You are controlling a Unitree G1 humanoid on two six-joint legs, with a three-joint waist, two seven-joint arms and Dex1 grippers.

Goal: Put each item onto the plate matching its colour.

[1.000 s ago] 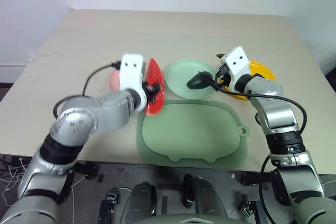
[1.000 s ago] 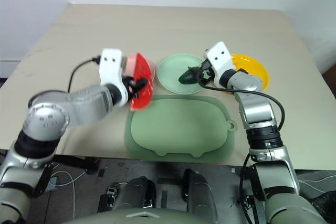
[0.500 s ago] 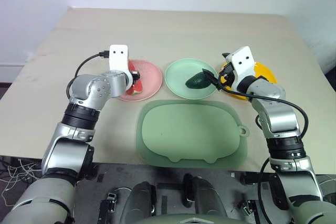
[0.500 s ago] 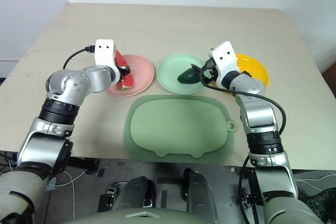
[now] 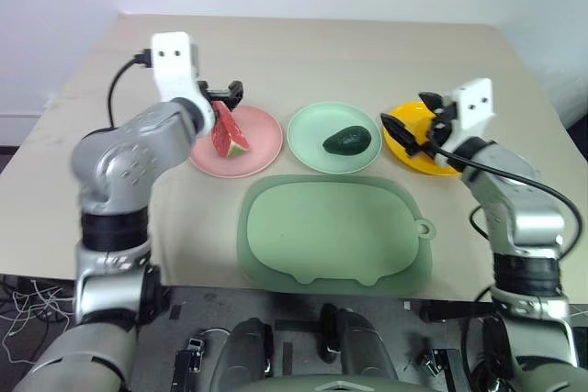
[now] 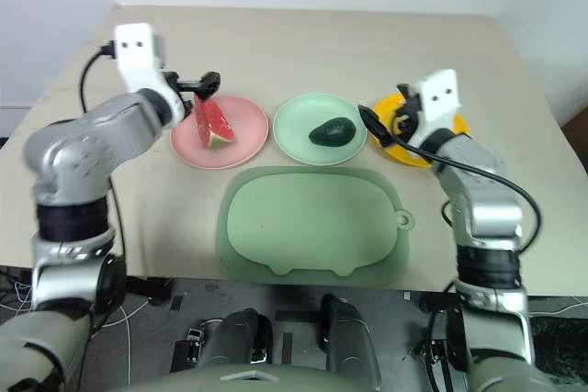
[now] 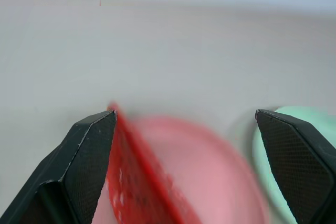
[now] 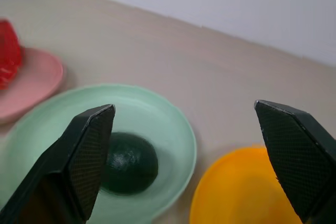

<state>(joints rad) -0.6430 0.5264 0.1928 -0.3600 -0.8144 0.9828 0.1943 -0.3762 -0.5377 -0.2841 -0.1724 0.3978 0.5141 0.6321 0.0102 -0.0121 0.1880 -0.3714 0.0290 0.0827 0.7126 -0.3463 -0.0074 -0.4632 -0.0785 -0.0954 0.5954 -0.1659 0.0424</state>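
The red watermelon wedge [image 5: 227,132] with its green rind stands on the pink plate [image 5: 262,135]. Just behind and above it my left gripper [image 5: 223,92] hangs open, apart from the wedge [image 7: 136,182]. A dark green avocado [image 5: 347,140] lies on the pale mint green plate [image 5: 308,135]. My right gripper [image 5: 415,124] hovers open over the near-left part of the yellow plate [image 5: 424,159], to the right of the avocado [image 8: 128,163] and holding nothing.
A large rounded green tray [image 5: 335,231] lies at the table's front edge, in front of the three plates. Bare tabletop stretches behind the plates and to both sides.
My left gripper set the watermelon on the pink plate, opened and rose away to the left. My right gripper drew back from the avocado to over the yellow plate.
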